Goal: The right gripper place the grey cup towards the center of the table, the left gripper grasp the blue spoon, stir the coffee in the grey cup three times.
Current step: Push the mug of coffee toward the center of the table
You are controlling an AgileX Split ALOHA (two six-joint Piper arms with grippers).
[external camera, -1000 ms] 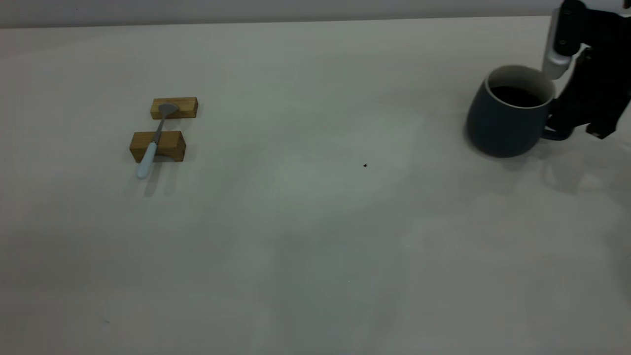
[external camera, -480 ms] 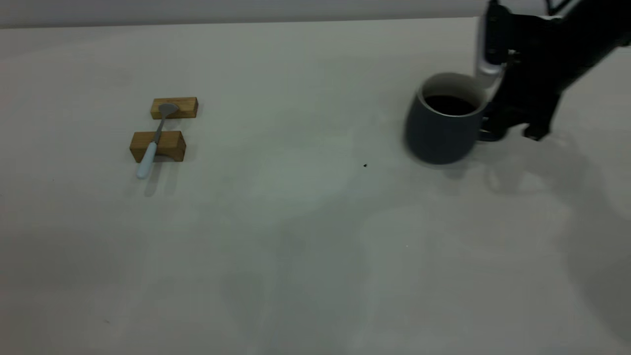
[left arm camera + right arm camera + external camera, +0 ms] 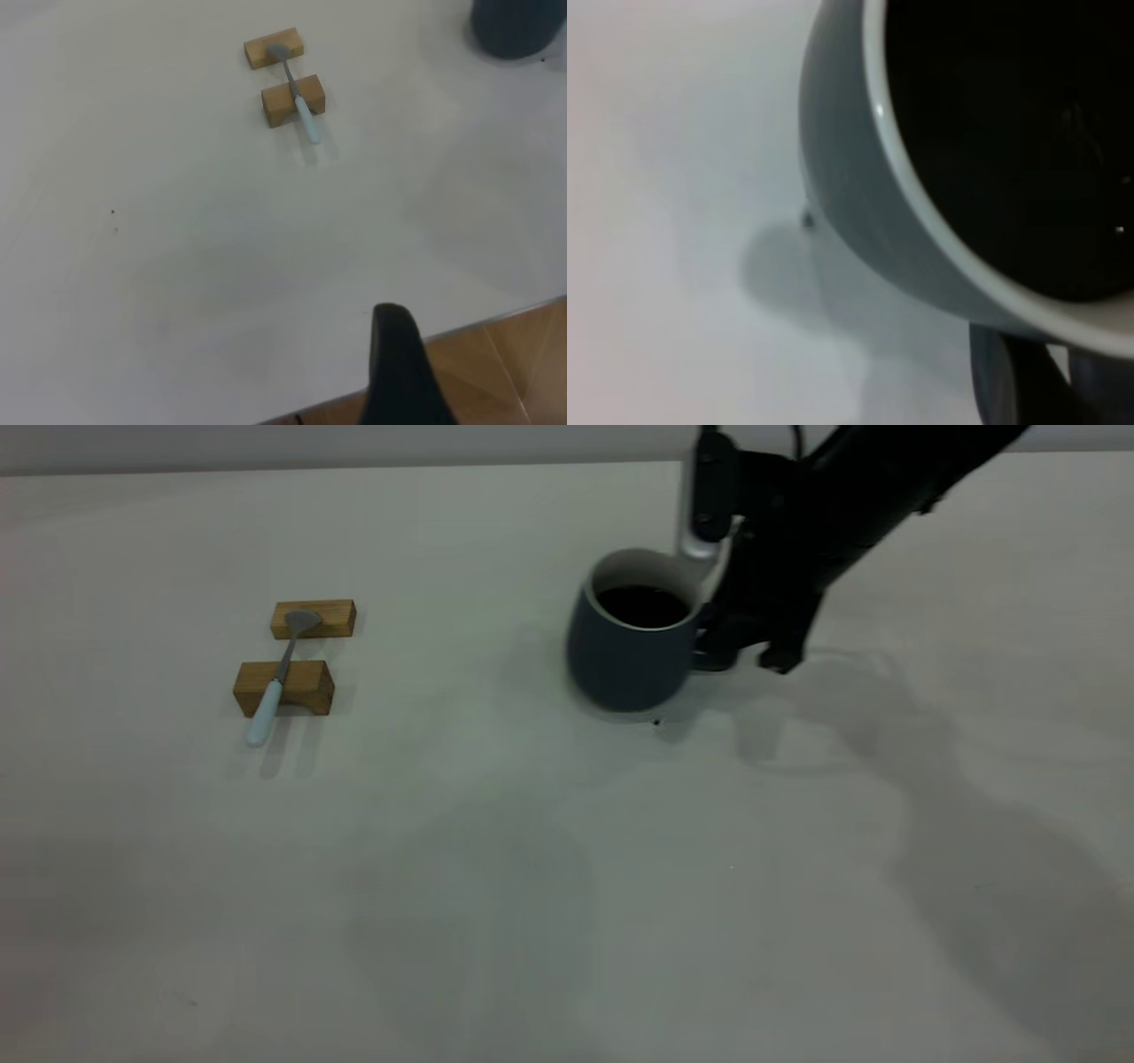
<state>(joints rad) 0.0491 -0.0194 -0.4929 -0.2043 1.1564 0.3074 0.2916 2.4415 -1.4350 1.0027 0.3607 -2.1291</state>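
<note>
My right gripper is shut on the grey cup at its handle side, with the silver finger at the rim. The cup sits near the middle of the table, upright, with dark coffee inside. The right wrist view looks down on the cup's wall, the coffee and the handle. At the left, the blue spoon lies across two wooden blocks. My left gripper hangs over the table's near edge, far from the spoon; it is outside the exterior view.
Two tan wooden blocks carry the spoon. A tiny dark speck lies just in front of the cup. In the left wrist view the table edge gives way to brown floor, and the cup shows far off.
The right gripper has carried the cup from the table's right side leftward to near the middle. The spoon and blocks have not moved.
</note>
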